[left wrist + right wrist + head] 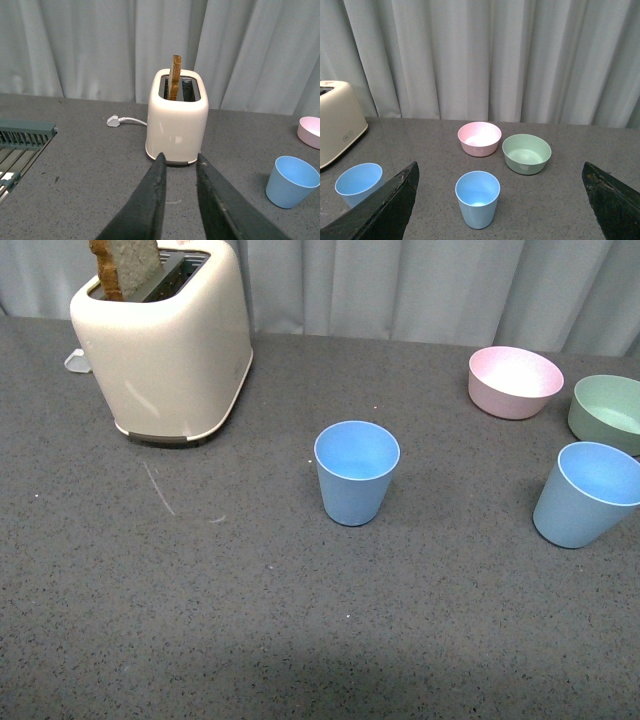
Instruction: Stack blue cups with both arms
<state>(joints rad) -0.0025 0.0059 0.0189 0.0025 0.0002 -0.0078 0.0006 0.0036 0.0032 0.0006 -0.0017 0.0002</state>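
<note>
Two light blue cups stand upright and apart on the grey table. One blue cup (356,472) (292,182) (359,183) is in the middle of the table. The other blue cup (588,494) (477,198) stands at the right edge of the front view. My right gripper (500,172) is open wide, and that right cup stands ahead of it, between the lines of its fingers (385,205). My left gripper (179,162) is partly open, empty, and points at the toaster. Neither arm shows in the front view.
A cream toaster (165,340) (177,120) with a slice of toast stands at the back left, its white plug (114,121) beside it. A pink bowl (514,381) (479,138) and a green bowl (610,412) (526,153) sit at the back right. A dish rack (20,145) lies far left. Curtains hang behind.
</note>
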